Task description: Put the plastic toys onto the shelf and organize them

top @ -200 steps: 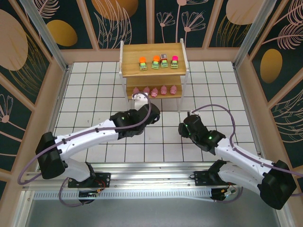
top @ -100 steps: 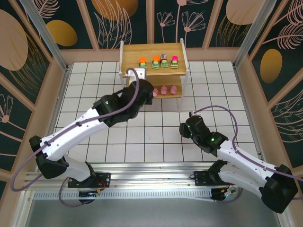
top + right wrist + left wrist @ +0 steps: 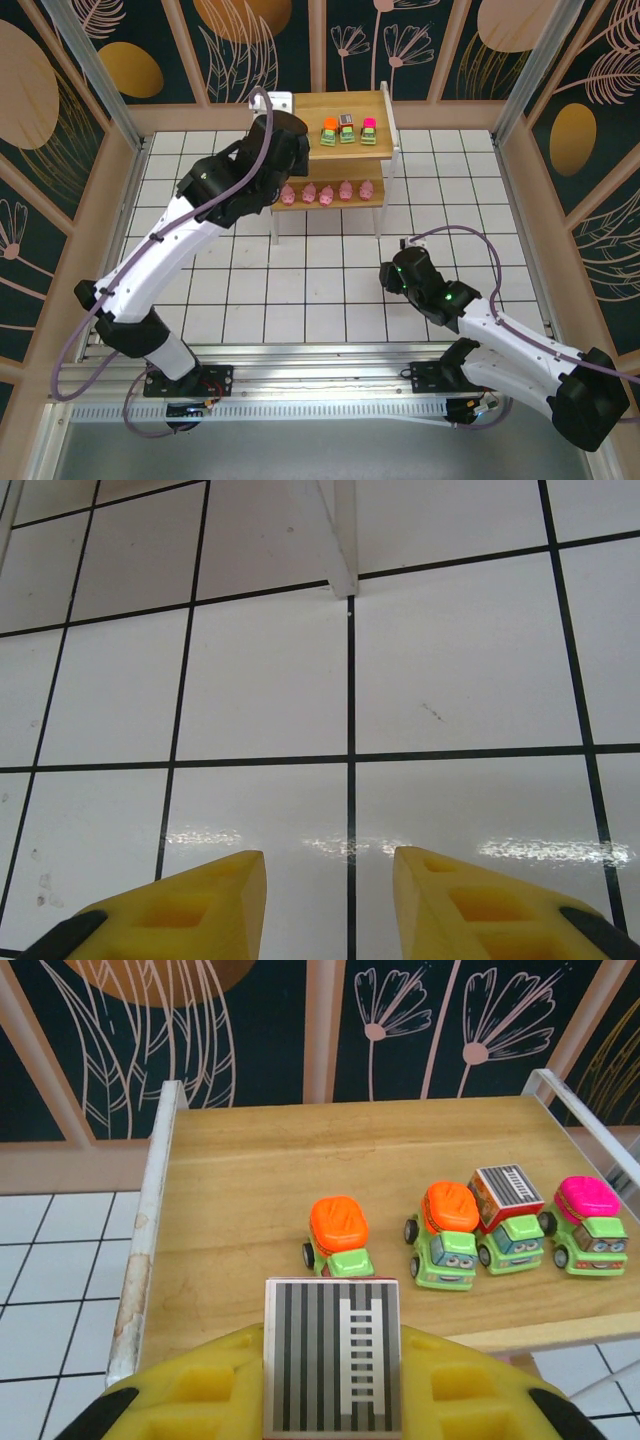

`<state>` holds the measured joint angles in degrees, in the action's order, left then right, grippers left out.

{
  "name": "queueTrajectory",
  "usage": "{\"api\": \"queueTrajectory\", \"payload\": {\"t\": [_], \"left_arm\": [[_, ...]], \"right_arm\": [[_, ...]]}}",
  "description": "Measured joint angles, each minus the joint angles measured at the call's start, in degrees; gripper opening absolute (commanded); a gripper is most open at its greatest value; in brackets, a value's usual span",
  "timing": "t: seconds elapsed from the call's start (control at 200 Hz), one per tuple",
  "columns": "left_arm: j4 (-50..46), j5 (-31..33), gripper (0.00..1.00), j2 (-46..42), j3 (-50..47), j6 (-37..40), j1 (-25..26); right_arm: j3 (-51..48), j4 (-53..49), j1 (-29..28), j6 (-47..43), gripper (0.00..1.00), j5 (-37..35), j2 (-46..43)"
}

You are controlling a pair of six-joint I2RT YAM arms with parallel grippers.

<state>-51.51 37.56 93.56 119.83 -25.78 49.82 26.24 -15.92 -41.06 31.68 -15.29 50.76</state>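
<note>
While the left gripper [image 3: 333, 1385] holds a striped-top toy truck [image 3: 333, 1350] clamped above the shelf [image 3: 240, 1180], near four trucks [image 3: 510, 1215] standing on its top board, the final placement seems in hand. Next, lower it left of the leftmost orange-topped truck [image 3: 338, 1235] and release. The right gripper [image 3: 330, 890] hangs slightly parted, empty.

The shelf [image 3: 372, 104], a two-tier unit of light wood on white legs, is stood at 12 o'clock on the tiled table. Four green vehicles are lined up on its upper tier, fronts toward 6 o'clock: an orange-topped vehicle [image 3: 337, 1235], a second orange-topped vehicle [image 3: 447, 1232], a striped box-topped vehicle [image 3: 508, 1215], and a magenta-topped vehicle [image 3: 587, 1222] at the 3 o'clock end. A fifth vehicle [image 3: 332, 1330], its roof striped grey and black with a ladder, is clamped in the left gripper [image 3: 334, 1360], at 6 o'clock of the first. Five pink pigs [image 3: 326, 195] are ranged along the lower tier.
</note>
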Motion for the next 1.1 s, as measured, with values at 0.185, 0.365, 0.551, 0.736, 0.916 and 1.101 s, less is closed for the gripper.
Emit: {"api": "queueTrajectory", "payload": {"t": [0.185,0.365,0.551,0.736,0.916,1.101], "left_arm": [[-1.51,-0.02,0.20,2.05,0.98,1.01,-2.14],[-1.66,-1.73,0.20,3.17,0.96,1.60,-5.20],[-0.85,-4.98,0.20,3.28,-0.74,1.62,-9.03],[1.25,-7.85,0.20,3.72,-2.80,1.60,-10.97],[2.47,-9.46,0.20,4.02,-3.13,1.60,-11.26],[3.34,-9.79,0.21,5.09,-3.13,1.57,-11.67]], "right_arm": [[-1.01,0.90,0.28,0.00,0.39,0.24,0.00],[-2.54,2.19,0.83,0.02,0.38,0.46,0.02],[-3.65,3.39,1.01,0.02,0.39,0.92,0.02],[-3.82,4.15,1.33,0.04,0.38,1.49,0.04],[-4.46,4.61,1.38,0.07,0.38,1.57,0.07],[-4.55,4.63,1.62,0.20,0.38,1.75,0.07]]}}
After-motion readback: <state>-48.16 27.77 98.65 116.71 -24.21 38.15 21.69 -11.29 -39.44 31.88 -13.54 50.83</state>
